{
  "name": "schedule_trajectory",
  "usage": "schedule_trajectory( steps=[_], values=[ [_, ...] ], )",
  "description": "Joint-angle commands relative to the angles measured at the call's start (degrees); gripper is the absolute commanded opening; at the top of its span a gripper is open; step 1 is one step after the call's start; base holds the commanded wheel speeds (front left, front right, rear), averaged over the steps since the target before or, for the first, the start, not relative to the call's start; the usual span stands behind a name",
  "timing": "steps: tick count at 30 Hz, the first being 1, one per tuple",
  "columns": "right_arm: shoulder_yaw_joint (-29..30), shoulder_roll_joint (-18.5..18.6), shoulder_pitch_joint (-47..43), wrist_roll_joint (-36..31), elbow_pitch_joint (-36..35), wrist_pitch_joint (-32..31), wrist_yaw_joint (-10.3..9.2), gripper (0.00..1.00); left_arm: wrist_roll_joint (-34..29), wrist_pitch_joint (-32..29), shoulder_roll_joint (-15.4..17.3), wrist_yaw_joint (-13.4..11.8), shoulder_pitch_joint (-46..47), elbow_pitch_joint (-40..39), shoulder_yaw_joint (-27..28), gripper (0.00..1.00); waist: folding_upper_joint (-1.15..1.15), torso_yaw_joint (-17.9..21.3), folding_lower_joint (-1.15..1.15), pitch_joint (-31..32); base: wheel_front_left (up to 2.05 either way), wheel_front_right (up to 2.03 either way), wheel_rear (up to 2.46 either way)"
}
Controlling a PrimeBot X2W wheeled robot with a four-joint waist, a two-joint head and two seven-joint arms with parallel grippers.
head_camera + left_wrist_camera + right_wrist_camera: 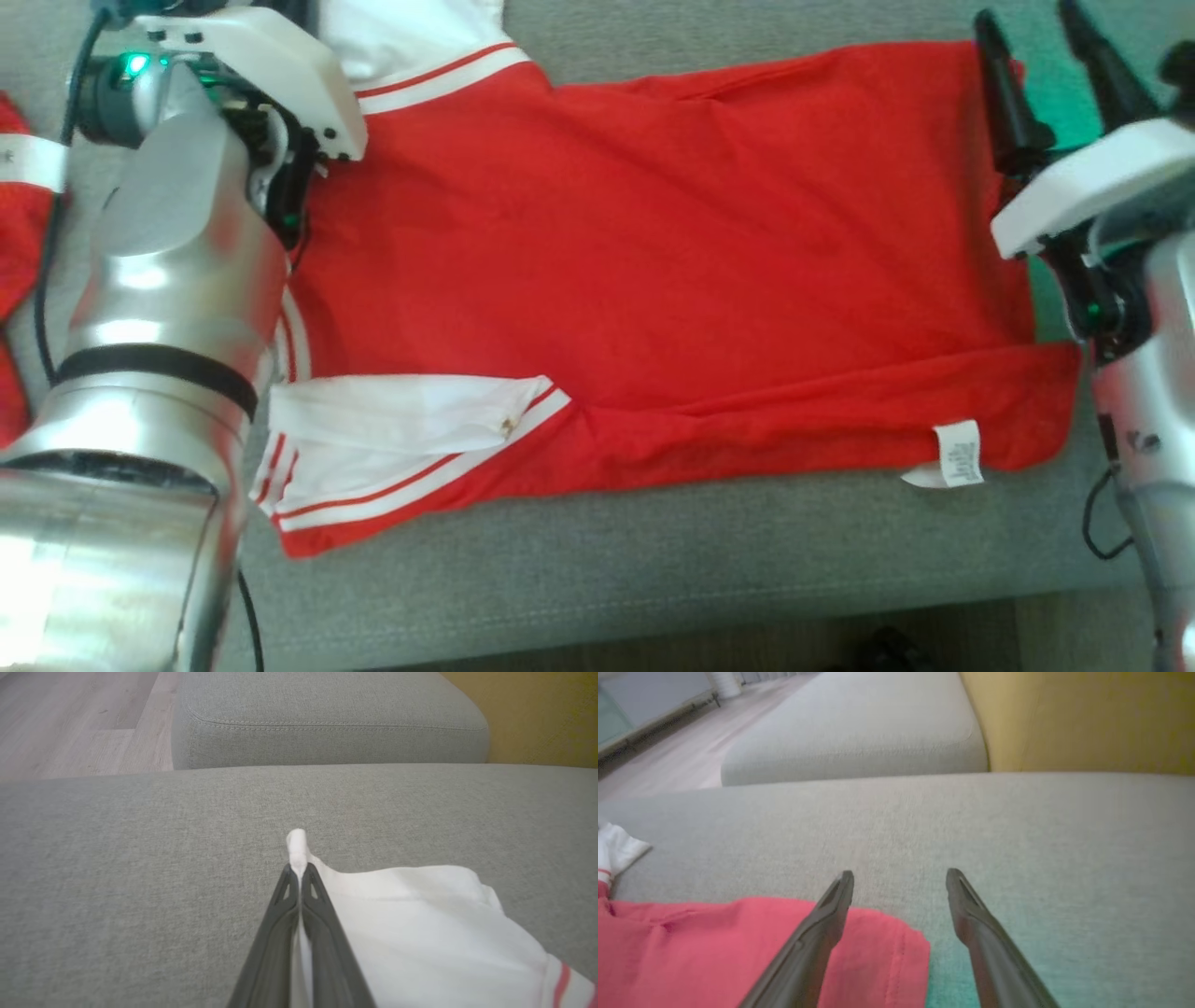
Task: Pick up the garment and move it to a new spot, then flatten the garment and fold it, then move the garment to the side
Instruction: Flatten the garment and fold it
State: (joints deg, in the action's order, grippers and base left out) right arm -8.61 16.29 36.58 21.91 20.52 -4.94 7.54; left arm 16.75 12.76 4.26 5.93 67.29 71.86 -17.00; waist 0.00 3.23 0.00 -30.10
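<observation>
Shirt [653,252] lies flat on the sofa [653,560], apparently partly folded; left fingers [280,914] clamp its far sleeve [420,914], right fingers [831,919] stand wide and empty at the hem [906,961]; further folds and the sideways move remain.

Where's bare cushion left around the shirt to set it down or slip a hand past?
Free: the cushion strip along the near edge of the shirt, and the wide stretch ahead of the open right gripper. Crowded: the left end, where the left gripper pinches the white sleeve near another red garment.
</observation>
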Motion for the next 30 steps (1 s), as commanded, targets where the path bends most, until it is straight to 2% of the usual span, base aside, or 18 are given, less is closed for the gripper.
schedule_trajectory(
  steps=[1,6,10,11,12,13,14,15,16,22,30],
  values=[
    [-1.8,1.1,0.3,1.0,0.8,-1.2,-0.05,1.0,0.2,0.7,1.5,0.1,2.2,-1.4,0.3,0.0,0.0,-0.7,0.0,0.1,0.0,0.0,0.0],
    [-6.8,2.8,2.4,4.4,8.0,-5.3,-0.05,1.0,0.9,1.5,0.8,0.6,2.0,-1.3,-0.2,0.0,0.0,-1.6,0.0,0.4,0.0,0.0,0.0],
    [-8.3,3.7,2.2,6.1,9.8,-6.5,-0.05,1.0,1.3,1.9,0.7,0.7,1.8,-1.4,-0.3,0.0,0.0,-1.7,0.0,0.6,0.0,0.0,0.0],
    [-8.3,3.9,2.0,6.2,10.3,-7.1,-0.05,0.95,1.3,1.9,0.8,0.7,1.8,-1.4,-0.3,0.0,0.0,-1.8,0.0,0.6,0.0,0.0,0.0],
    [-8.4,4.1,1.9,6.3,10.4,-7.3,-0.05,0.94,1.4,2.0,0.8,0.8,1.8,-1.4,-0.3,0.0,0.0,-1.9,0.0,0.7,0.0,0.0,0.0],
    [-8.4,4.0,1.8,6.8,10.3,-7.6,-0.05,0.75,1.6,2.0,0.8,0.8,1.8,-1.4,-0.3,0.0,0.0,-1.9,0.0,0.7,0.0,0.0,0.0],
    [-8.5,4.1,1.6,7.0,10.2,-8.0,-0.05,0.46,1.6,2.1,0.9,0.8,1.8,-1.5,-0.3,0.0,0.0,-1.9,0.0,0.8,0.0,0.0,0.0],
    [-8.4,4.2,1.5,7.1,10.1,-8.2,-0.05,0.05,1.7,2.1,1.0,0.8,1.9,-1.6,-0.3,0.0,0.0,-2.0,0.0,0.7,0.0,0.0,0.0],
    [-8.3,4.2,1.4,7.4,9.9,-8.4,-0.05,0.0,1.8,2.1,1.1,0.8,1.9,-1.7,-0.3,0.0,0.0,-2.0,0.0,0.8,0.0,0.0,0.0],
    [-6.7,4.2,2.3,7.3,7.3,-3.5,-0.05,0.0,2.2,2.2,1.6,0.6,1.7,-3.8,0.2,0.0,0.0,-2.1,0.0,1.3,0.0,0.0,0.0],
    [-4.8,5.3,3.4,6.7,4.7,2.6,-0.05,0.0,2.7,2.2,3.3,-0.1,-2.1,-15.0,3.1,0.0,0.0,-2.7,0.0,2.7,0.0,0.0,0.0]
  ],
)
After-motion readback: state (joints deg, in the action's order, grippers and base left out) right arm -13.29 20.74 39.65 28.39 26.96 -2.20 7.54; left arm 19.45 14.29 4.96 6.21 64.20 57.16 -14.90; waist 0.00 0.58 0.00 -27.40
